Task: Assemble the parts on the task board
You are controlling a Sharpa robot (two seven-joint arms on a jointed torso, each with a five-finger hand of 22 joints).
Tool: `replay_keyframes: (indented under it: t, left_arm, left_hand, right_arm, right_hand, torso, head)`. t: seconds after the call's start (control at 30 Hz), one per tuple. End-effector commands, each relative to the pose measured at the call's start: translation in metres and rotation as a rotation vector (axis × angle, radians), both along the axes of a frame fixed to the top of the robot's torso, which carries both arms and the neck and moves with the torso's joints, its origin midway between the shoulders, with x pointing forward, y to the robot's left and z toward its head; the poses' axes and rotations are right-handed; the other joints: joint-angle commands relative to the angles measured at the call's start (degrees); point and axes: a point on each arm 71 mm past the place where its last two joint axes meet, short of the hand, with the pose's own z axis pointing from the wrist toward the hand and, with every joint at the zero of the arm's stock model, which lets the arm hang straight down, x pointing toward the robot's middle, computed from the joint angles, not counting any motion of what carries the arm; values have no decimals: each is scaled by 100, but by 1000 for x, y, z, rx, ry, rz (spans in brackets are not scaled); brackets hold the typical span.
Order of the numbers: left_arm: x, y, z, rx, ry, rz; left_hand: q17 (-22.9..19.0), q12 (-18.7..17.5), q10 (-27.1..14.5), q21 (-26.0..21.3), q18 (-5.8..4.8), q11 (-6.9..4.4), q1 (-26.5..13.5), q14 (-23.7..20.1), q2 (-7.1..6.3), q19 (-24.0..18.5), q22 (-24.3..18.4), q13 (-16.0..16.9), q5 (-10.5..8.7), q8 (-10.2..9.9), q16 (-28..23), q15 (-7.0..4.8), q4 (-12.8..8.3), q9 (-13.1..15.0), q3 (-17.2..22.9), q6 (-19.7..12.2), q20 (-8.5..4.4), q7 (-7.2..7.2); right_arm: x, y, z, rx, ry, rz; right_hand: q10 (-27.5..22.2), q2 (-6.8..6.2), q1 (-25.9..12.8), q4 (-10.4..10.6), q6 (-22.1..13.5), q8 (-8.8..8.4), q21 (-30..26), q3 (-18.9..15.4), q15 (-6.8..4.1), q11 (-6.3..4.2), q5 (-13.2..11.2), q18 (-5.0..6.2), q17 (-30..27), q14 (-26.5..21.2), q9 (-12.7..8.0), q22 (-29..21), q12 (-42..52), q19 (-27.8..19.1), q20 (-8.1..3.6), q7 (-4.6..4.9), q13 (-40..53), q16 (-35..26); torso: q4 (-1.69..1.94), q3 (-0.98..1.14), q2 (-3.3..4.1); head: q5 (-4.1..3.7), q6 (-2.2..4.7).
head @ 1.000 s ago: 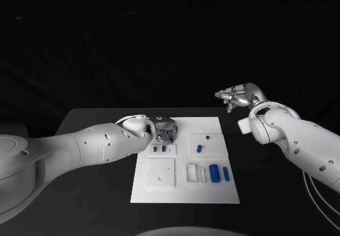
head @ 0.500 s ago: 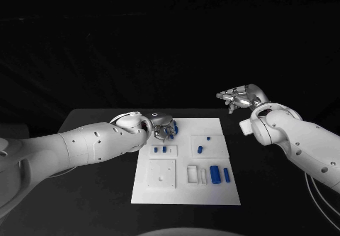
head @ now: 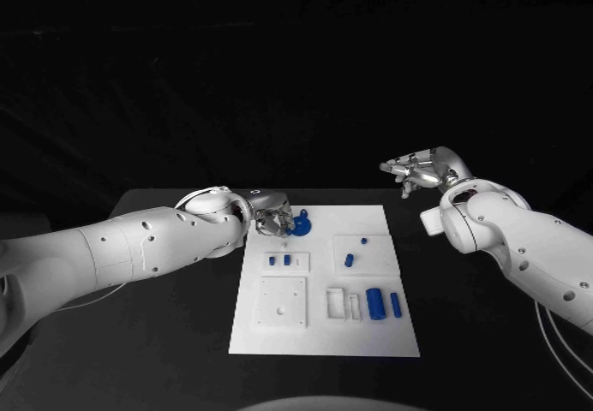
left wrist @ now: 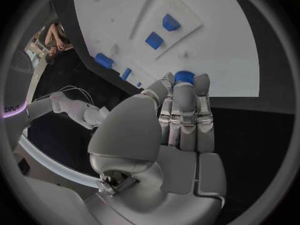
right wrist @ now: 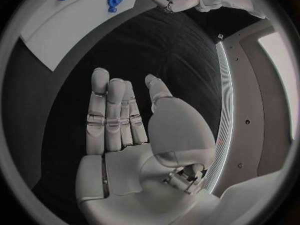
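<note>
Fingers (left wrist: pixel 186 112) of the left hand (head: pixel 274 222) pinched together on a blue part (head: pixel 301 227), round-headed, held at the far left corner of the task board (head: pixel 324 338). In the left wrist view the part's blue end shows just past the fingertips. Right hand (head: pixel 420 169) raised off to the right of the board, well apart from it, holding nothing; fingers straight, side by side, thumb standing off. On the board: two small blue pieces (head: pixel 279 258) side by side in a left-hand recess; two short pegs on the plate to the right; two longer blue cylinders (head: pixel 380 302) upright-lying near the right edge. Board rests flat on the black bench (head: pixel 161 342).
</note>
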Motion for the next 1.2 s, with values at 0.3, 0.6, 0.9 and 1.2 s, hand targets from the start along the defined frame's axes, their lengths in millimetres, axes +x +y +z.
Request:
replay_keyframes:
  t: [0.3,0.6,0.9,1.2]
  left_arm:
    - [1,6,-3,18,44,15]
    - [1,5,-9,45,60,8]
    - [0,4,-16,71,79,1]
    - [-2,4,-19,80,91,-1]
  left_hand:
    - [-9,15,30,35,53,-3,28,-5,-46,-63,120,-5,-33,-9,-43,-14,-17,7,-28,39,-12,2]
    - [-11,16,30,39,50,-3,32,-10,-44,-70,121,-5,-30,-8,-48,-14,-21,7,-30,40,-13,2]
    - [-14,15,31,70,49,0,47,-25,-49,-96,123,-5,-54,-9,-63,-13,-62,6,-38,34,-15,4]
    - [-17,15,29,75,44,-1,36,-29,-43,-104,120,-5,-83,-10,-72,-15,-60,6,-53,30,-16,4]
  right_arm:
    - [0,1,0,-1,0,18]
    - [0,2,0,0,-1,17]
    - [0,2,0,1,-1,18]
    - [0,2,0,0,0,20]
  right_hand:
    - [-43,-10,-1,41,-38,-2,-40,-3,0,-12,37,6,-13,-31,-4,23,35,110,-1,-4,-12,29]
    - [-45,-9,0,42,-42,-4,-43,-4,0,-11,53,7,-14,-30,-5,24,34,111,0,-3,-13,30]
    - [-44,-14,1,44,-40,-3,-50,-8,0,-11,63,6,-16,-32,-4,29,34,113,0,-4,-16,30]
    - [-44,-14,1,44,-40,-3,-50,-8,0,-11,63,6,-16,-32,-4,29,34,113,0,-4,-16,30]
  torso:
    - [-8,3,6]
    - [-10,8,2]
    - [-16,5,5]
    - [-8,6,3]
  head:
    - [80,-36]
    - [111,-45]
    - [112,-57]
    - [77,-66]
